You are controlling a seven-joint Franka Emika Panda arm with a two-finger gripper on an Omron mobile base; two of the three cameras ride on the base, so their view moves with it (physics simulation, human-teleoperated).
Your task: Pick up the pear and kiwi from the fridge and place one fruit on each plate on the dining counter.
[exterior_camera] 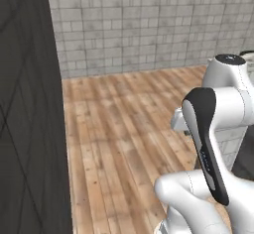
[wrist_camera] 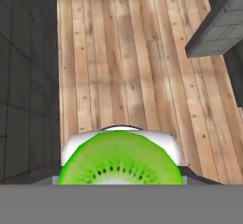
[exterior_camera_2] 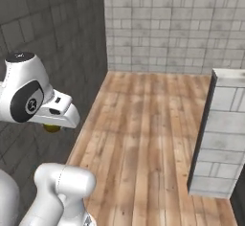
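- Right at the bottom of the hand view, the kiwi (wrist_camera: 119,159) sits hard against the camera, its bright lime-green cut face with the ring of dark seeds turned toward the lens.
- In the right base view I catch a small yellowish-brown lump (exterior_camera_2: 51,128) tucked under the wrist; I take that for the same kiwi seen from its skin side.
- The pincer (wrist_camera: 121,180) is clamped on the kiwi; I cannot make out the fingertips themselves, the fruit covers them.
- Handling, as I judge it: a light, small fruit with soft flesh under a thin skin. It will bruise if squeezed harder, and the oval shape could roll or slip out sideways under a jolt.
- Best hold, in my view, is across the short middle of the oval, on the brown skin and not on the wet cut face, which I would expect to be slippery.
- Beneath the fruit lies plank wooden floor (wrist_camera: 142,66), so it is being carried in the air, not resting on any tabletop.
- A dark tiled wall (exterior_camera_2: 52,38) runs along the left, a pale brick wall (exterior_camera: 149,25) closes the far end, and a grey block-faced corner (exterior_camera_2: 225,134) stands to the right.
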